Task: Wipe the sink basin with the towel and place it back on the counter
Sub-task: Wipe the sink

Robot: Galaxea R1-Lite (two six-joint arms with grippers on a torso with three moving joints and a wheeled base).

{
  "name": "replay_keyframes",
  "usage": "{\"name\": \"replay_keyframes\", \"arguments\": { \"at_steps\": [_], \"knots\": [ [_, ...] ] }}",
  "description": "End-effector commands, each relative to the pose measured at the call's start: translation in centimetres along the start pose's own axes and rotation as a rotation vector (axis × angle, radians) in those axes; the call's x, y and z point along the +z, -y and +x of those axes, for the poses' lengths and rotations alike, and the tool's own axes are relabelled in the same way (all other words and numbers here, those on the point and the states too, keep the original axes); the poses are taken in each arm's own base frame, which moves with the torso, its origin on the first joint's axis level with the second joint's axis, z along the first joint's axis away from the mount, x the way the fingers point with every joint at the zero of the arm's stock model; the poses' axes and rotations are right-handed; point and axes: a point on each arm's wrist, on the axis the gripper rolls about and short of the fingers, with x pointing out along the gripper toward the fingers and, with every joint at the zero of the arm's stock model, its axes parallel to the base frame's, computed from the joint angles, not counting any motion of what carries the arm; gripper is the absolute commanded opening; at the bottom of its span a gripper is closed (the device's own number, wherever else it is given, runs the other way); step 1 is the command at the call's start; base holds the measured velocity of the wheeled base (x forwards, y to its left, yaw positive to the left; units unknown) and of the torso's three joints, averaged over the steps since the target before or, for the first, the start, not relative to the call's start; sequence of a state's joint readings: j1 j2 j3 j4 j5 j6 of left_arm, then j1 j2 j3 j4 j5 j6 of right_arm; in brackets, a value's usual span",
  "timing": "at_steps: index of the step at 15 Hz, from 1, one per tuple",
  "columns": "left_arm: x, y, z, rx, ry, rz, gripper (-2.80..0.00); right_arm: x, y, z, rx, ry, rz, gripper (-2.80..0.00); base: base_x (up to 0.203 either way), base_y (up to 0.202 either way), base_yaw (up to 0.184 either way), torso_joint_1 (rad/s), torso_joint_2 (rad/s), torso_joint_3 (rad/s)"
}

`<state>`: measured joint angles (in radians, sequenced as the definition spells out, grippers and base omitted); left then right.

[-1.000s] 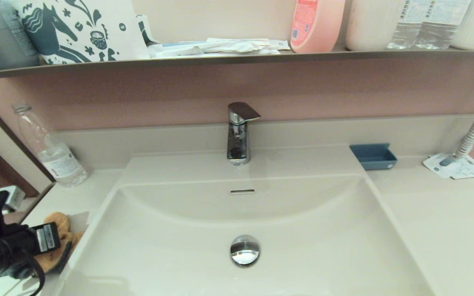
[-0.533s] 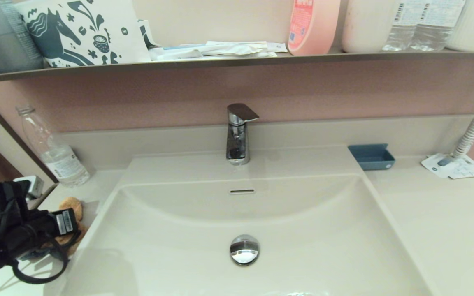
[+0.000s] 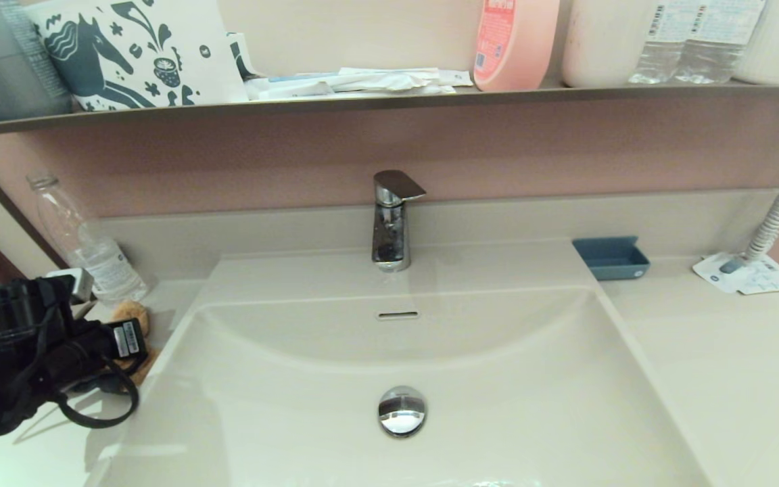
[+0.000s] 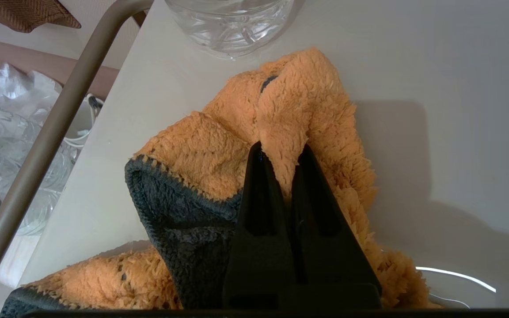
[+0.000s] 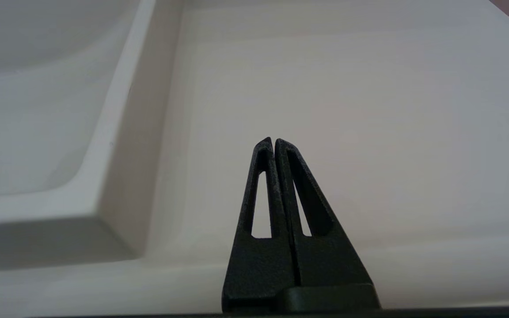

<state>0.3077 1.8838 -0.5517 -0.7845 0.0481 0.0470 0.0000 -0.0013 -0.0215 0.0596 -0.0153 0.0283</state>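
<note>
Left end effector [image 4: 281, 152]: my fingers are pinched on a fold of the towel [image 4: 307, 115], at the lower left of the head view.
Towel: bunched on the bench [image 3: 734, 365], left of the sink basin [image 3: 498, 379], just beside a clear bottle [image 3: 92, 250].
Right end effector [image 5: 274, 141]: my fingers are pressed together, holding nothing, above the bench beside the basin's rim.

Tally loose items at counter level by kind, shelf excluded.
Clear bottle: 1
Towel: 1, pinched by left end effector
Blue tray: 1
Paper leaflet: 1
Total: 4
Right end effector shut, over the counter.
</note>
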Motion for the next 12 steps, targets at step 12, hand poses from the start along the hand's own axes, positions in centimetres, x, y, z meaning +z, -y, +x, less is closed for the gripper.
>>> {"name": "replay_keyframes", "arguments": {
  "at_steps": [12],
  "knots": [
    [-3.1, -4.4, -5.1, 0.063, -0.114, -0.036, -2.8, 0.0, 0.0, 0.0, 0.0, -0.002, -0.001, -2.8, 0.0, 0.0, 0.0, 0.0, 0.0, 0.0]
  ]
}}
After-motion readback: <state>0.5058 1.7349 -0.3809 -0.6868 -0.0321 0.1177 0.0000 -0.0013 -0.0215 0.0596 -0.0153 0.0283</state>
